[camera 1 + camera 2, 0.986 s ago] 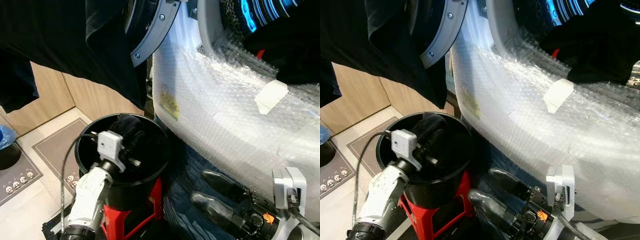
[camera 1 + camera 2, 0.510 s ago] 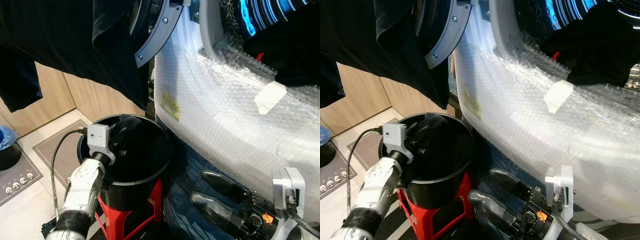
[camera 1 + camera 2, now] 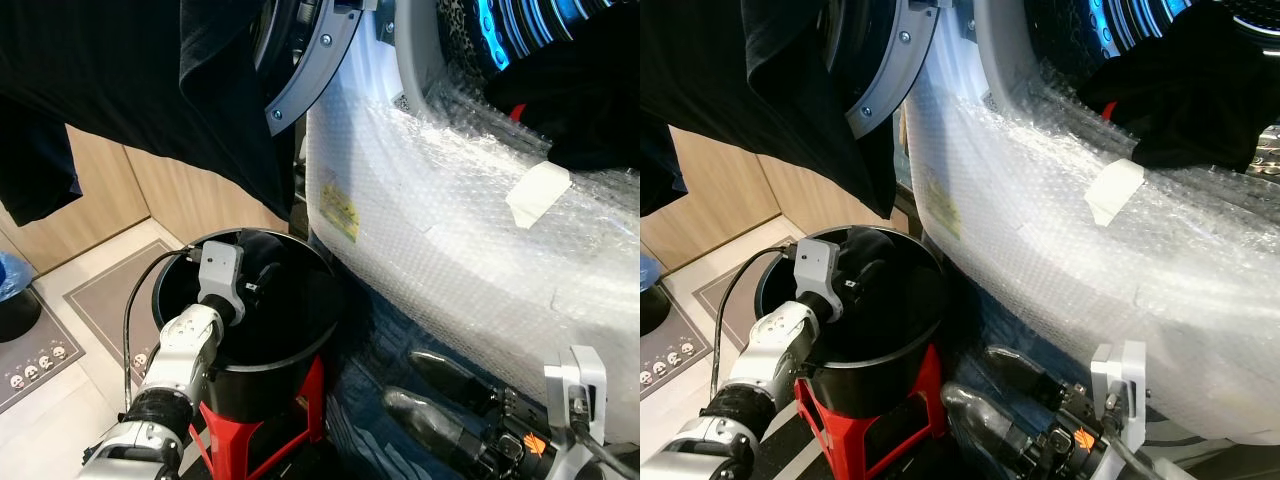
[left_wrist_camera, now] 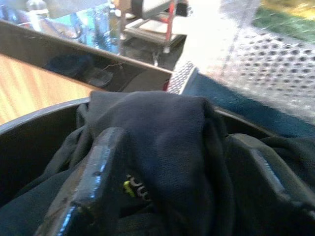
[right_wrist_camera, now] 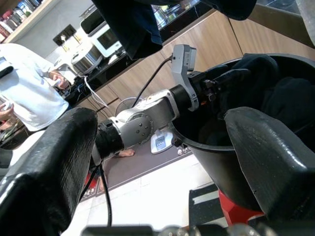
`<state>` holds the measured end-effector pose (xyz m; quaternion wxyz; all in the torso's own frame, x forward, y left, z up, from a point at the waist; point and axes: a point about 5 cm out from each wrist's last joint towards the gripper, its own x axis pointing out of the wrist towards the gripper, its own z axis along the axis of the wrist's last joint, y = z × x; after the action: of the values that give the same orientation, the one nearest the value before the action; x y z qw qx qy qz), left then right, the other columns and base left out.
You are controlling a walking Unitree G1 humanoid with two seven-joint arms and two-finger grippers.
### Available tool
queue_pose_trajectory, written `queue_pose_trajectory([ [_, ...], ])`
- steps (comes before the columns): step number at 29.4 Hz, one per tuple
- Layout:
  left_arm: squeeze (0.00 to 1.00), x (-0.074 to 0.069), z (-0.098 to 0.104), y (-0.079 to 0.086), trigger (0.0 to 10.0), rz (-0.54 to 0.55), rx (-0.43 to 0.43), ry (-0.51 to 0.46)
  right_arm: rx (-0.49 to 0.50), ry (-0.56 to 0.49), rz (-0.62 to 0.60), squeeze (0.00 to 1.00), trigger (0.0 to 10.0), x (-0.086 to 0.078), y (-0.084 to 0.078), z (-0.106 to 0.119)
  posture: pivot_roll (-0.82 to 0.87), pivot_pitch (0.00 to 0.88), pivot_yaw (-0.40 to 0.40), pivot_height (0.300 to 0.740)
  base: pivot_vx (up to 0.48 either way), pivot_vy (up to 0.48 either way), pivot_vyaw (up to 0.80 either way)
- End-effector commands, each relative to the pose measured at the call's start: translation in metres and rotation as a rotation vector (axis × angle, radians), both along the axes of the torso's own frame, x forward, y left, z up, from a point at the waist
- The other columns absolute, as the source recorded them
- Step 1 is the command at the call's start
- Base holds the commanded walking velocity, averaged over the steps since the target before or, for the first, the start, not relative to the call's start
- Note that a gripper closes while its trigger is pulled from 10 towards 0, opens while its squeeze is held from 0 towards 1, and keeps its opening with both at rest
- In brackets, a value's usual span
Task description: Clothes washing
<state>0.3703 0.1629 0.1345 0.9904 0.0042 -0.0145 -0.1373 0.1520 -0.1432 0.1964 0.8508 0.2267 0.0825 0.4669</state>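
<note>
The bucket (image 3: 300, 345) was black, on a red stand (image 3: 285, 430). The clothes (image 4: 162, 132) in it were black, one piece carrying small yellow lettering. The washer (image 3: 450, 250) was white under clear bubble wrap, with a grey door ring (image 3: 305, 75), a yellow sticker (image 3: 340, 212) and a blue glow at the drum (image 3: 495, 30). A black garment (image 3: 120, 90) hung over wood-toned panels (image 3: 110, 190). The mat (image 3: 115, 290) was grey with a pale border. The arm (image 3: 185, 350) was silver; the person (image 5: 27, 83) wore white.

Left gripper (image 3: 262, 283) swung back in over the bucket (image 3: 320, 330) after drifting out toward 9 o'clock, and dipped its fingers into the dark clothes (image 4: 162, 132). Right gripper (image 3: 440, 395) stayed in place.
</note>
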Motion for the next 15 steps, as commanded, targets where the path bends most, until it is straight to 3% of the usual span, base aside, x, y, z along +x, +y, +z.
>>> queue_pose_trajectory([
  [1, 1.00, 0.0001, -0.0042, 0.0014, 10.0, 0.007, 0.021, 0.028, -0.004, -0.019, 0.002, 0.00, 10.0, -0.0038, 0.0011, 0.0043, -0.19, 0.200, -0.044, 0.740, 0.000, 0.000, 0.00],
  [15, 1.00, 0.0027, -0.0086, 0.0074, 10.0, -0.002, 0.029, 0.083, -0.006, -0.011, -0.003, 0.00, 10.0, -0.0118, 0.0007, 0.0076, -0.22, 0.213, -0.048, 0.740, 0.000, 0.000, 0.00],
])
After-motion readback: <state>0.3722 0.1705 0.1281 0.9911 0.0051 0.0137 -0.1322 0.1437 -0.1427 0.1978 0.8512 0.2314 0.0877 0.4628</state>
